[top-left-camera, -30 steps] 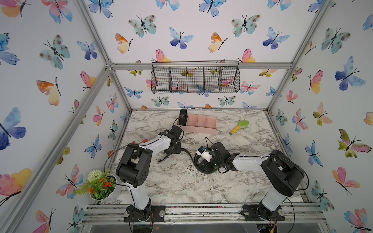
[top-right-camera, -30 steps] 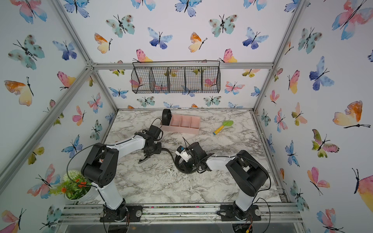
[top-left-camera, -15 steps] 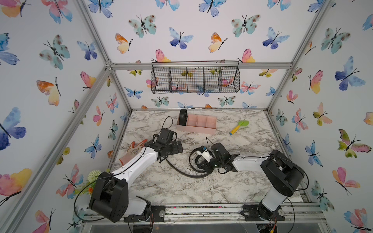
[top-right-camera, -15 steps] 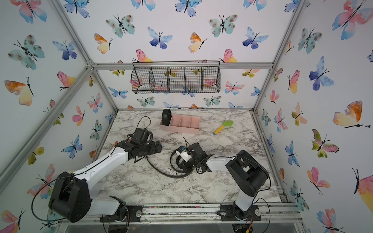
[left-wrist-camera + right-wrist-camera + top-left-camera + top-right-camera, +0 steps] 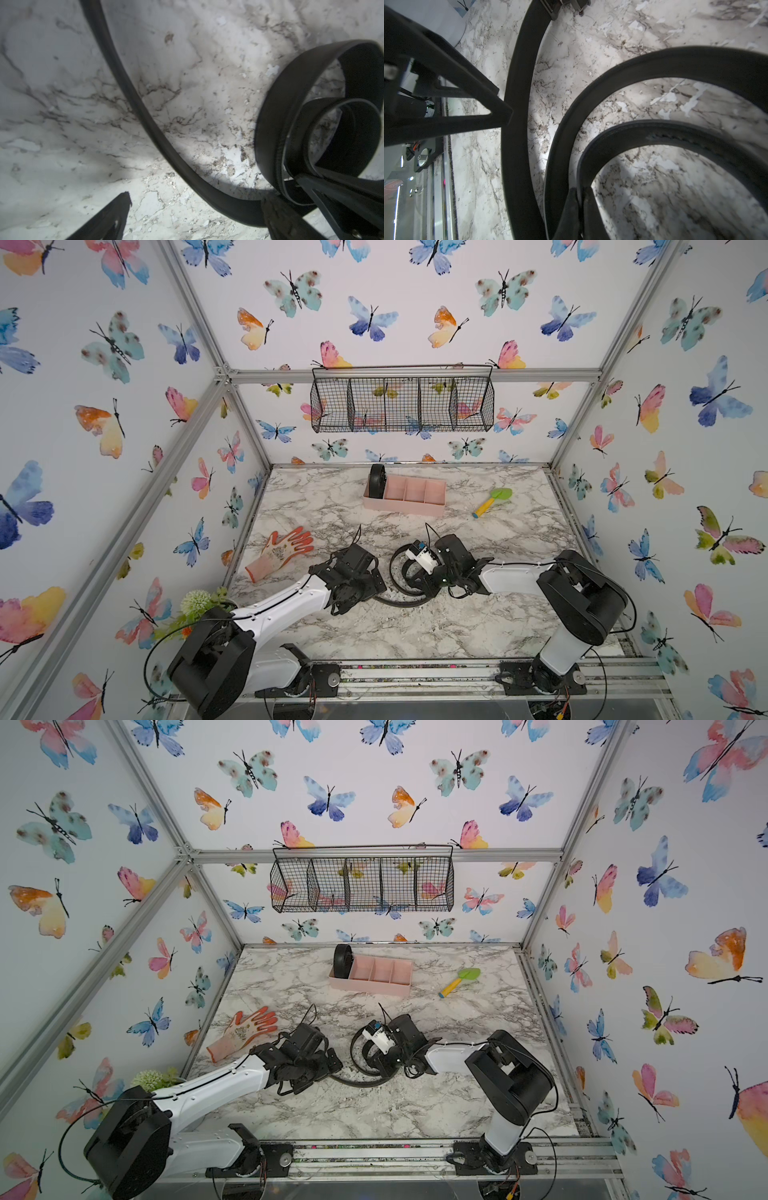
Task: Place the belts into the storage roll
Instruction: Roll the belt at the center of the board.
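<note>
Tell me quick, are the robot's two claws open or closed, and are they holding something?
Left gripper: open, holding nothing.
Right gripper: closed on the black belt.

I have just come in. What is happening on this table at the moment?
Two robot arms are working on a black belt that lies half coiled on the marble table. The right pincer is shut on the inner turn of the coil. The left pincer stands open over the loose tail, gripping nothing. A second belt, already rolled up, stands in the end compartment of the pink tray; its other three compartments look empty.
</note>
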### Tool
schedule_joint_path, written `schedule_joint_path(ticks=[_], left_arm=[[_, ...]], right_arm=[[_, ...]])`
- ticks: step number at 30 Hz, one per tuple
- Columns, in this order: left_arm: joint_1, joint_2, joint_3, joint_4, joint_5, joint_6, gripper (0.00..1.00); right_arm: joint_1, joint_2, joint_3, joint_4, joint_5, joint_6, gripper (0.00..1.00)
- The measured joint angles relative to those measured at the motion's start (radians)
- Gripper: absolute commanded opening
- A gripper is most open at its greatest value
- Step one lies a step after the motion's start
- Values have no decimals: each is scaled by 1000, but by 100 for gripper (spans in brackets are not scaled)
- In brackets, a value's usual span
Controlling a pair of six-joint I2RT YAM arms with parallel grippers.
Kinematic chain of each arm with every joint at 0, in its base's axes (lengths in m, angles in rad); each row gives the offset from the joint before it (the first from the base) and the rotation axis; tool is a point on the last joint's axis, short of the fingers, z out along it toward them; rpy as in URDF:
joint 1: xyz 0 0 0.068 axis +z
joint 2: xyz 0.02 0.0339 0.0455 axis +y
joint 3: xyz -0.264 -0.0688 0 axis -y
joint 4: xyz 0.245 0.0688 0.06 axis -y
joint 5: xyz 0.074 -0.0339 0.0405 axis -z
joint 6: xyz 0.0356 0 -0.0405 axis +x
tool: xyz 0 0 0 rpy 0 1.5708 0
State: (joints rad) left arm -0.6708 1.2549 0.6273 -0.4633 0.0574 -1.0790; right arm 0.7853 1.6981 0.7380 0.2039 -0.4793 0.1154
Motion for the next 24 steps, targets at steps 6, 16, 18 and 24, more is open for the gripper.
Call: schedule_joint_path(ticks=[6,16,18,24], left_arm=[[-1,69,2,28,-10,-85,68],[24,290,169,7,-67,33,11],[55,328,216,-16,-84,89,10],[155,395,336,-58,-108,266,9]], right_arm=[[0,-17,-20,3,0,0,3],[8,-36,-27,-32,-36,-35,3],[23,-36,-20,-51,-44,-49,3],[104,-20,10,-73,-72,-84,3]])
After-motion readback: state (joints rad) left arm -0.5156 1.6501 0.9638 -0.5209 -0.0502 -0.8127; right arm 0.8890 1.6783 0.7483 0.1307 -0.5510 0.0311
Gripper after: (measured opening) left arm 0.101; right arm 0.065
